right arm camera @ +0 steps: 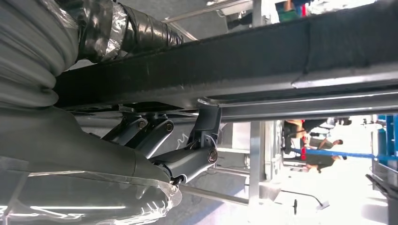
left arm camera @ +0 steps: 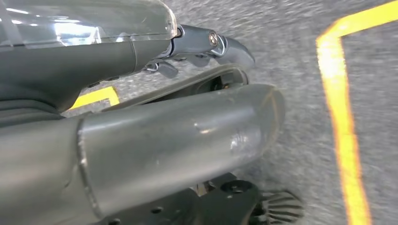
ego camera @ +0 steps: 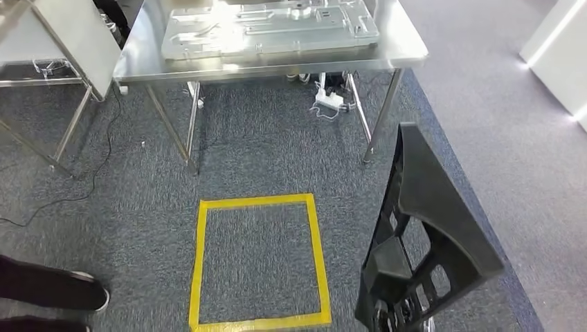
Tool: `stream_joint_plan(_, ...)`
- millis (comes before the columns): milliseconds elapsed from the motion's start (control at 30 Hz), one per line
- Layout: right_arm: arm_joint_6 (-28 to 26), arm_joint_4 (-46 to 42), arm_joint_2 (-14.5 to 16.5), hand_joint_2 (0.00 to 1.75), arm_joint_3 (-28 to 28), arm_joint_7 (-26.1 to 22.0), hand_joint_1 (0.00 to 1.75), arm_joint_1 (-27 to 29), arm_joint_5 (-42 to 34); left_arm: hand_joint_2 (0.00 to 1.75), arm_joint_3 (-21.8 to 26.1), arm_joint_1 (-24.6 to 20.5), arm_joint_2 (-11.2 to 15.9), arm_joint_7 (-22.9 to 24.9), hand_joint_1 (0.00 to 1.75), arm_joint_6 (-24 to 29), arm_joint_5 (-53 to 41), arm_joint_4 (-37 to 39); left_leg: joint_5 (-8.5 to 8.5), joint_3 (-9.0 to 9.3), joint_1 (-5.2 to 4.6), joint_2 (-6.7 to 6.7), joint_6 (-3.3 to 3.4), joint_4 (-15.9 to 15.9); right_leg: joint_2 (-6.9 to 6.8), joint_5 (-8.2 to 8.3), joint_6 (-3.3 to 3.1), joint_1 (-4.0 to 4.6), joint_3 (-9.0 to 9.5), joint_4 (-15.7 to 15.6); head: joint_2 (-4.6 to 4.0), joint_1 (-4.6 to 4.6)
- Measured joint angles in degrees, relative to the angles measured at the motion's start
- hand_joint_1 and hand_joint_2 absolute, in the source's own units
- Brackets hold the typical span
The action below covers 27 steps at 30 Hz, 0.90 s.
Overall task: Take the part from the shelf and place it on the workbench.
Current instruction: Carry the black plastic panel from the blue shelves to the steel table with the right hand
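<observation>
A large black moulded plastic part with ribs and open cut-outs (ego camera: 426, 235) was seen held upright at the lower right of the head view, above the grey carpeted floor (ego camera: 263, 152) and well short of the stainless-steel worktop (ego camera: 408, 48). In the right wrist view the right hand (right arm camera: 187, 145) was gripping this part, its dark fingers (right arm camera: 204, 126) hooked around a long black edge. The left hand (left arm camera: 178, 93) was seen hanging over the carpet in its own wrist view; whether its fingers were spread or curled could not be told from the frame.

The carrying step was judged to be in hand: the part was already off the shelf and was being brought toward the worktop, with placement not yet done. A square outline of yellow tape (ego camera: 259, 263) lay on the floor between the robot and the worktop, and a large pressed silver metal panel (ego camera: 270, 28) already rested on the surface. The next move would call for an approach to the marked square, and then for the part to be lifted over the front edge and set on bare steel, beside the panel if room were found.
</observation>
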Motion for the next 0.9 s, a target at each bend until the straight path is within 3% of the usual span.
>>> stream_joint_plan(33,0.0,0.0,0.0,1.75,0.1,0.0,1.75,0.0,0.0,0.0,0.0,0.0,0.0,0.0,0.0,0.0,0.0,0.0,-0.31,-3.11,0.06,-0.02,-0.08,3.9,0.03,-0.65,-0.21,-0.04,1.44,-0.8,0.01,-0.03)
stream_joint_plan(67,0.0,0.1,0.0,1.75,0.1,0.0,1.75,0.0,0.0,0.0,0.1,0.1,0.0,0.0,0.0,0.0,0.0,0.0,-2.17,-5.94,0.08,-0.03,-0.17,6.5,0.15,-1.36,-0.35,-0.03,2.89,-1.4,0.01,-0.04)
stream_joint_plan(100,0.0,0.1,0.0,1.75,0.2,0.0,1.75,0.0,0.0,0.0,0.1,0.2,0.0,0.1,0.0,0.0,0.0,0.0,-5.1,-8.32,0.09,-0.03,-0.2,7.7,0.36,-2.14,-0.41,0.01,4.33,-1.8,0.01,-0.06)
stream_joint_plan(167,-0.3,0.3,0.0,1.75,0.3,0.0,1.75,0.0,0.0,0.0,0.3,0.5,0.0,0.3,0.0,0.0,0.0,0.0,-10.3,-11.44,0.01,-0.04,0.01,6.5,0.82,-3.89,-0.42,0.2,7.03,-2.2,0.01,-0.06)
stream_joint_plan(200,-0.5,0.3,0.0,1.75,0.3,0.0,1.75,0.0,0.0,0.0,0.4,0.7,0.0,0.3,0.0,0.0,0.0,0.0,-10.61,-12.4,-0.12,-0.04,0.32,4.6,0.97,-4.86,-0.41,0.36,8.31,-2.3,0.01,-0.07)
stream_joint_plan(233,-0.6,0.4,0.0,1.75,0.4,0.0,1.75,0.0,0.0,0.0,0.5,0.9,0.0,0.4,0.0,0.0,0.0,0.0,-8.26,-13.09,-0.34,-0.05,0.87,2.0,1.04,-5.87,-0.39,0.5,9.46,-2.3,0.01,-0.06)
stream_joint_plan(300,-0.9,0.6,-0.1,1.75,0.4,0.0,1.75,0.0,0.0,0.0,0.7,1.2,0.3,0.4,0.0,0.0,-0.1,0.0,1.52,-13.77,-1.09,-0.35,2.19,-3.1,1.25,-7.81,-0.09,0.77,11.35,-2.3,0.01,-0.02)
stream_joint_plan(333,-1.1,0.7,-0.1,1.75,0.5,0.0,1.75,0.0,0.0,0.0,0.9,1.3,0.4,0.5,0.0,0.0,-0.2,0.0,5.39,-13.61,-1.45,-0.46,2.67,-4.7,1.41,-8.62,0.21,0.76,12.08,-2.4,0.01,-0.02)
stream_joint_plan(367,-1.3,0.8,-0.2,1.75,0.6,0.1,1.75,0.0,0.0,0.0,0.9,1.3,0.5,0.5,0.0,-0.1,-0.3,0.0,7.33,-13.2,-1.68,-0.6,2.99,-5.5,1.51,-8.99,0.58,0.75,12.76,-2.3,0.01,-0.01)
stream_joint_plan(400,-1.6,0.9,-0.2,1.75,0.7,0.1,1.75,0.0,0.0,0.0,0.9,1.1,0.5,0.5,0.0,-0.1,-0.4,0.0,7.03,-12.39,-1.69,-0.66,3.21,-5.9,1.56,-8.77,0.99,0.72,13.06,-1.8,0.01,-0.05)
stream_joint_plan(467,-2.1,0.9,-0.3,1.75,0.8,0.1,1.75,-0.2,0.0,0.0,1.0,0.9,0.5,0.5,0.0,-0.1,-0.4,0.0,6.32,-10.45,-1.44,-0.71,3.85,-7.2,1.11,-6.69,1.65,0.69,11.42,2.7,0.0,-0.01)
stream_joint_plan(500,-2.3,0.9,-0.4,1.75,0.9,0.2,1.75,-0.3,0.0,0.0,1.0,0.8,0.4,0.5,0.0,-0.1,-0.4,0.0,5.9,-9.38,-1.24,-0.73,4.12,-7.8,0.9,-5.9,1.99,0.66,9.34,6.2,0.0,-0.02)
stream_joint_plan(533,-2.5,1.0,-0.5,1.75,0.9,0.2,1.75,-0.4,0.0,0.0,1.0,0.7,0.4,0.5,0.0,-0.1,-0.4,0.0,5.4,-8.38,-1.07,-0.72,4.27,-8.4,0.72,-6.16,2.28,0.52,6.83,9.7,0.01,0.02)
stream_joint_plan(567,-2.7,1.0,-0.5,1.75,1.0,0.2,1.75,-0.4,0.0,0.0,1.0,0.7,0.5,0.5,0.0,-0.1,-0.4,0.0,4.78,-7.42,-0.95,-0.73,4.36,-8.7,0.64,-7.64,2.53,0.38,4.4,12.4,0.01,-0.01)
stream_joint_plan(633,-2.8,1.1,-0.7,1.75,1.0,0.3,1.75,-0.3,0.0,0.0,1.0,0.8,0.5,0.5,0.0,-0.1,-0.4,0.0,3.28,-5.45,-0.65,-0.82,4.16,-8.9,0.54,-12.73,3.03,0.02,0.49,14.6,0.01,0.0)
stream_joint_plan(667,-2.8,1.1,-0.8,1.75,1.0,0.3,1.75,-0.3,0.0,0.0,1.1,0.8,0.5,0.5,0.0,-0.1,-0.4,0.0,2.36,-4.3,-0.46,-0.9,3.95,-8.9,0.46,-14.62,3.27,-0.18,-0.79,14.1,0.01,0.0)
stream_joint_plan(700,-2.8,1.1,-0.8,1.75,1.0,0.4,1.75,-0.3,0.0,0.0,1.1,0.9,0.4,0.5,0.0,-0.1,-0.4,0.0,1.37,-3.05,-0.26,-0.98,3.69,-8.9,0.36,-15.03,3.54,-0.38,-1.58,12.5,0.01,0.02)
stream_joint_plan(733,-2.9,1.2,-0.9,1.75,1.0,0.5,1.75,-0.3,0.0,0.0,1.1,1.0,0.4,0.5,0.0,-0.1,-0.4,0.0,0.31,-1.81,-0.06,-1.03,3.4,-8.9,0.24,-13.42,3.78,-0.58,-1.97,9.9,0.01,0.02)
stream_joint_plan(767,-2.9,1.2,-0.9,1.75,1.0,0.5,1.75,-0.3,0.0,0.0,1.1,1.0,0.3,0.5,0.0,-0.1,-0.4,0.0,-0.73,-0.59,0.07,-1.05,3.1,-8.9,0.03,-9.37,3.94,-0.72,-2.2,7.0,0.01,0.04)
stream_joint_plan(833,-3.1,1.4,-1.0,1.75,1.1,0.7,1.75,-0.2,0.0,0.0,1.2,1.0,0.2,0.6,0.0,-0.2,-0.5,0.0,-2.69,1.16,0.07,-1.06,2.22,-8.9,-0.32,-1.87,3.47,-0.62,-2.2,3.1,0.01,0.03)
stream_joint_plan(867,-3.3,1.5,-1.1,1.75,1.2,0.8,1.75,-0.2,0.0,0.0,1.3,0.9,0.2,0.6,0.0,-0.2,-0.5,0.0,-3.28,1.95,0.04,-1.03,1.74,-9.0,-0.36,0.09,2.94,-0.49,-2.06,2.3,0.01,0.02)
stream_joint_plan(900,-3.5,1.6,-1.2,1.75,1.3,0.9,1.75,-0.3,0.0,0.0,1.3,0.7,0.2,0.6,0.0,-0.2,-0.5,0.0,-3.23,2.29,0.05,-1.0,1.25,-8.9,-0.25,-0.02,2.29,-0.34,-1.65,2.2,0.01,-0.01)
